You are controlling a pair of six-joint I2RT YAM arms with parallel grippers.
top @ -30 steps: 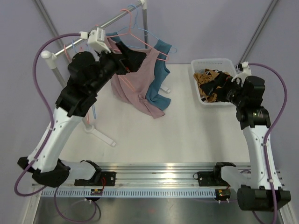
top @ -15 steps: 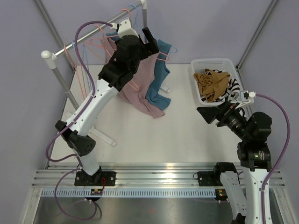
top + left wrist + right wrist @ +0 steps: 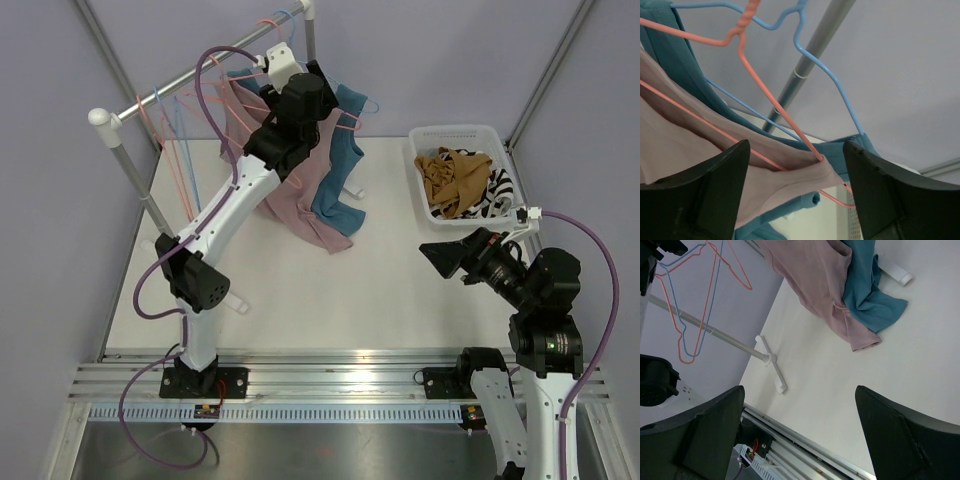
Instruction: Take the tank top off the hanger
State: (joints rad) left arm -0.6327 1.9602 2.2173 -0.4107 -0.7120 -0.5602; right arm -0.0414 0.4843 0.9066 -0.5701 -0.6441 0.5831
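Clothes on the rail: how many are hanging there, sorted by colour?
Pink tank top: 1
Teal tank top: 1
Total: 2

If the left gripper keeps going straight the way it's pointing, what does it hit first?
Probably the shoulder strap of the pink tank top, hooked over the coral hanger, centred between the open jaws of the left gripper. Depth is unclear from the wrist view.
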